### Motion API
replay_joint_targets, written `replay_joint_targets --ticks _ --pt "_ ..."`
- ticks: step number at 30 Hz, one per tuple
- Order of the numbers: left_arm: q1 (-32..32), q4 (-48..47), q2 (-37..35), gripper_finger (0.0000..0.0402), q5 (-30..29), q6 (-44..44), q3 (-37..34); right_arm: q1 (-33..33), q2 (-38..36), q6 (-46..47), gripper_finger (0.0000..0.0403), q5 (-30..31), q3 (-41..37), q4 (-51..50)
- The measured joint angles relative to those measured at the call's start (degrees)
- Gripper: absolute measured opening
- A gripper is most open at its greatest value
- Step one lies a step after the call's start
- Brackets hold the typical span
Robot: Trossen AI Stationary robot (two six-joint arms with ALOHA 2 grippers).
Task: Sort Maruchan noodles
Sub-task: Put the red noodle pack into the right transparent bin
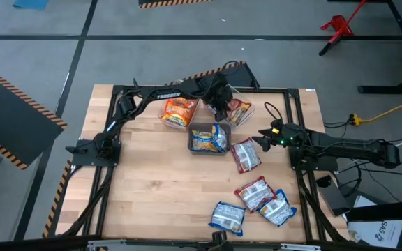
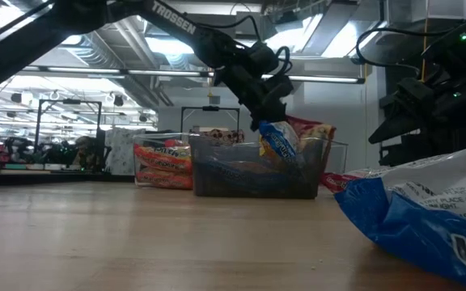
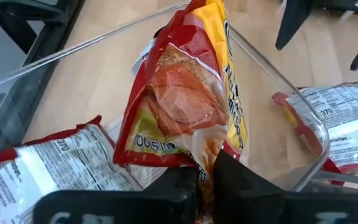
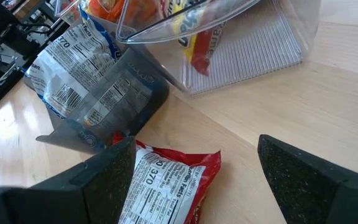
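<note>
My left gripper (image 1: pixel 220 106) reaches over the clear bin (image 1: pixel 246 104) at the table's far side, shut on a red-and-yellow noodle packet (image 3: pixel 185 99). Another red-and-white packet (image 3: pixel 55 165) lies flat in that bin. Orange packets (image 1: pixel 179 111) fill the clear bin to its left, and blue-and-white ones (image 1: pixel 209 139) sit in the grey bin. My right gripper (image 1: pixel 265 137) is open, just off the far right end of a red-and-white packet (image 1: pixel 245 155) that lies flat on the table. It touches nothing. My left gripper pinches the red-and-yellow packet between its two fingers at one end edge (image 3: pixel 205 152), coming from above and pointing down. The packet hangs below the fingers, its lower end (image 3: pixel 204 12) down among the clear bin's walls; whether it rests on anything there I cannot tell.
Three more packets lie near the table's near right corner: a red-and-white one (image 1: pixel 253 193) and two blue-and-white ones (image 1: pixel 278 208) (image 1: pixel 227 216). The black frame rails (image 1: pixel 299 160) run along the table's sides. Bare wood (image 1: pixel 145 181) spreads over the near left part.
</note>
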Motion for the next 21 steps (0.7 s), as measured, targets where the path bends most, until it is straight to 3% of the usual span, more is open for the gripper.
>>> replay_joint_targets --ticks 12,18,21 --pt "-0.02 0.02 0.00 0.0092 0.20 2.94 0.00 0.00 0.00 0.00 0.0324 -0.04 0.00 0.02" --pt "0.37 -0.16 -0.42 0.0104 -12.57 2.75 0.00 0.00 0.00 0.07 0.0324 -0.07 0.00 0.02" --pt "0.76 0.01 -2.30 0.0104 -13.81 2.15 0.00 0.00 0.00 0.43 0.0324 -0.08 0.00 0.00"
